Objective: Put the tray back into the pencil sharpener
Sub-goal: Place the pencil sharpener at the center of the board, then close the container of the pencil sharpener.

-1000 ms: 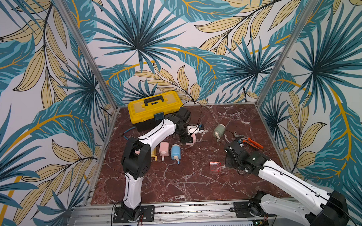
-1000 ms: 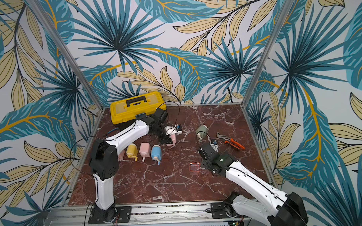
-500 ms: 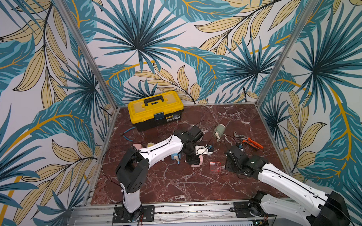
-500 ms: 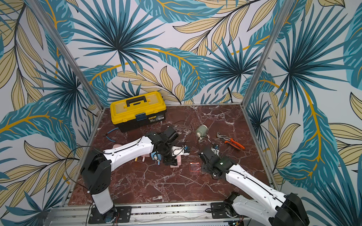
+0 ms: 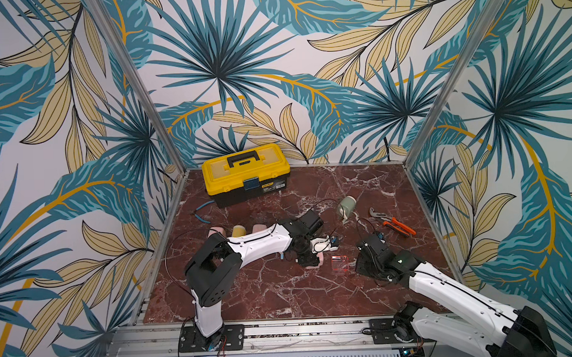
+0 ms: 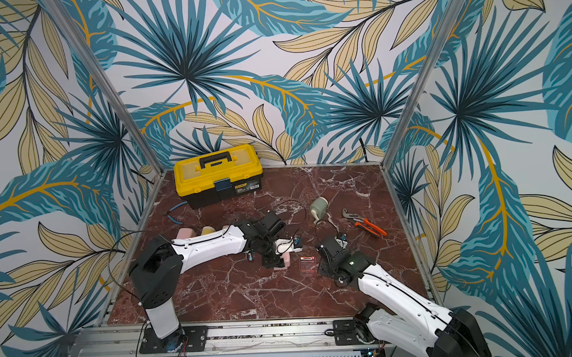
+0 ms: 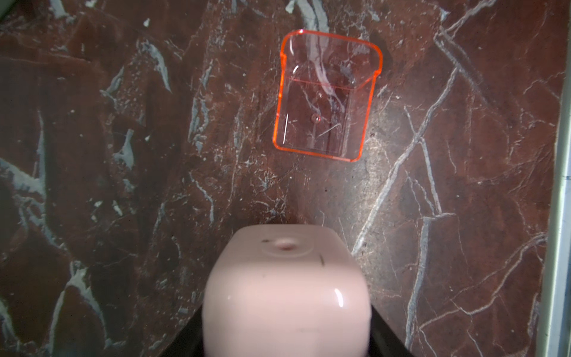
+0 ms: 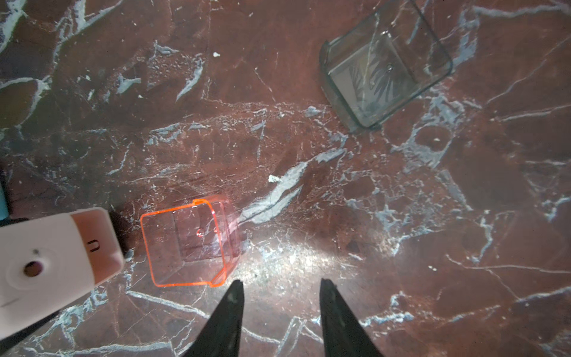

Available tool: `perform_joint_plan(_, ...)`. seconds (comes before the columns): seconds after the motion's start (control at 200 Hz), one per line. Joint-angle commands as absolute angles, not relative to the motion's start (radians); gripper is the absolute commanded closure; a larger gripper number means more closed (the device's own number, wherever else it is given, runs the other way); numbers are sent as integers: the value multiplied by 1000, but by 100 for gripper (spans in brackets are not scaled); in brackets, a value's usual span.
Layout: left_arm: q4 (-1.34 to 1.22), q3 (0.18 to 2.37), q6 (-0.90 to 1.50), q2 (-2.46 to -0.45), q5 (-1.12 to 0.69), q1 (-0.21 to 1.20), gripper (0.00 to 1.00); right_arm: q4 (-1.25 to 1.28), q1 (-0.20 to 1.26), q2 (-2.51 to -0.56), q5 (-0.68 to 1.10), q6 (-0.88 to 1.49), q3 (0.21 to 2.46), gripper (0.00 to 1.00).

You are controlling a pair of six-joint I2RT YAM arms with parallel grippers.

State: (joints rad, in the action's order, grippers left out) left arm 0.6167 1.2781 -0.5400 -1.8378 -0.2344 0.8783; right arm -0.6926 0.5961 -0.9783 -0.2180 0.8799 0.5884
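In both top views, the small transparent orange plastic tray (image 5: 340, 264) (image 6: 308, 263) is lying on the dark red marble tabletop (image 5: 249, 295), a little right of centre in the lower half of the frame, outside the sharpener. Just left of it, the left gripper (image 5: 309, 261) is clamping the pale pink boxy plastic pencil sharpener (image 5: 315, 262), which is sitting close to the tray without touching it. Just right of the tray, the right gripper (image 8: 279, 287) is hovering with its jaws partly apart and nothing between them. A clear grey plastic tray (image 8: 386, 68) is lying farther off.
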Motion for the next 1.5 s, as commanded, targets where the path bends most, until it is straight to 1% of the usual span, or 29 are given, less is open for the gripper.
perform_joint_plan(0.0,534,1270,-539,-1851,-228,894,41,-651,587,-988,-166,882,566,57)
perform_joint_plan(0.1,531,1263,-548,-1856,-230,896,35,-636,580,-1000,-141,872,565,57)
perform_joint_plan(0.18,529,1258,-552,-1854,-228,896,24,-624,574,-1010,-125,863,565,57)
perform_joint_plan(0.255,528,1251,-556,-1850,-233,895,17,-609,565,-1024,-107,854,566,57)
perform_joint_plan(0.32,526,1246,-559,-1844,-239,890,15,-597,557,-1036,-94,845,570,56)
perform_joint_plan(0.406,525,1235,-560,-1828,-256,878,15,-581,545,-1058,-75,825,578,56)
perform_joint_plan(0.641,472,1148,-568,-1765,-332,819,23,-529,513,-1136,-34,778,598,54)
perform_joint_plan(0.801,388,1090,-565,-1734,-348,816,29,-499,494,-1195,-15,752,624,55)
perform_joint_plan(0.996,377,1091,-561,-1745,-374,815,35,-484,489,-1249,-11,726,646,60)
perform_joint_plan(1.142,377,1090,-567,-1755,-375,815,37,-492,489,-1281,1,713,662,64)
perform_joint_plan(1.492,377,1096,-586,-1783,-392,841,49,-444,489,-1373,66,698,700,76)
